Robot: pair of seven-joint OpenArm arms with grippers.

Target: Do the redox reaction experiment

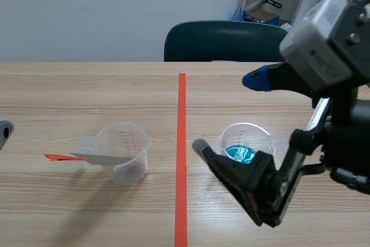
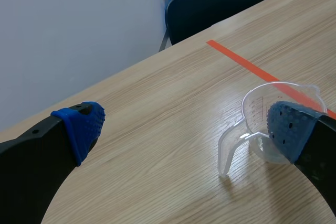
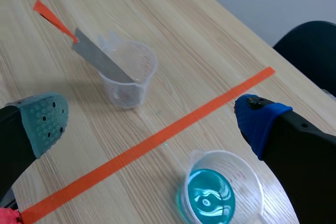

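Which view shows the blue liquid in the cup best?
The right wrist view: it looks down into the cup, so the blue liquid shows whole. The scene view shows it from the side, partly behind the right hand. The left wrist view misses it.

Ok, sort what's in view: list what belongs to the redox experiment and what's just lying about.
Belongs to the job:
cup of blue liquid
clear cup
metal strip with a red end, lying across the rim of the clear cup

Just lying about:
dark chair
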